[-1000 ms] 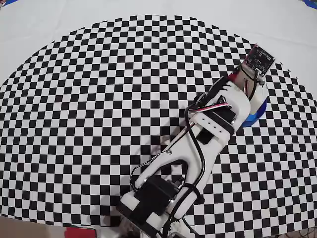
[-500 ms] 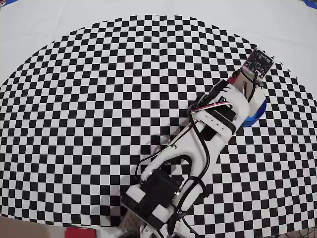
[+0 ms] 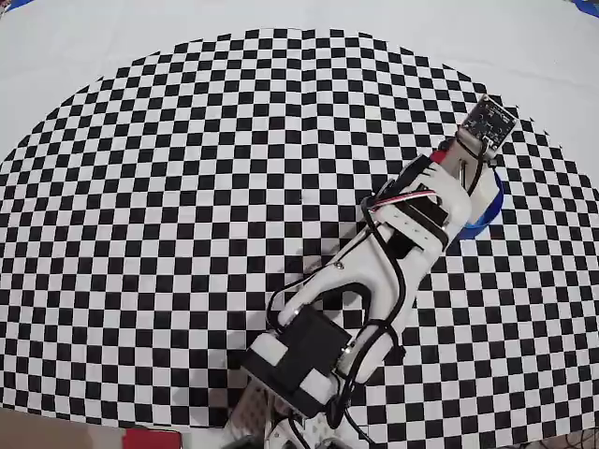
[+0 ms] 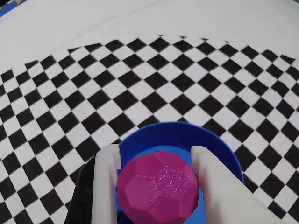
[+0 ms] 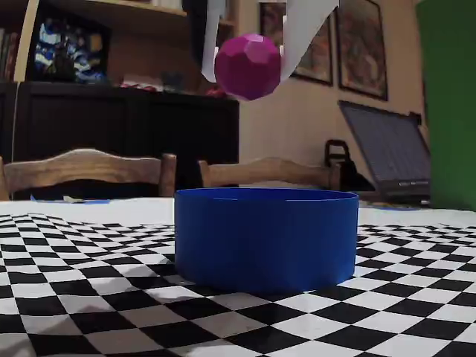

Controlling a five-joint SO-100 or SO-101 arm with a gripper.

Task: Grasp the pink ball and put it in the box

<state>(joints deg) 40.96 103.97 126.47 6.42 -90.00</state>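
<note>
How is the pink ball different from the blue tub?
The pink ball is small and faceted like a gem; the blue tub is much wider, smooth and open on top. The ball hangs in the air, pinched in the gripper; the tub sits on the checkered cloth. The ball is magenta, the tub bright blue. Both look round from above.

Arm (image 3: 374, 281) stretched from base at bottom centre of overhead view, reaching up and right across the board; black servo block near base, white links, cables along them. Wrist camera board at far end. Gripper (image 4: 156, 161) pointing mostly outward, two white fingers (image 4: 106, 172) either side of the ball (image 4: 158, 186), clamped on it. Fixed view: gripper (image 5: 247, 71) aloft, ball (image 5: 248, 65) pinched between the fingertips, well clear of the surface.
</note>
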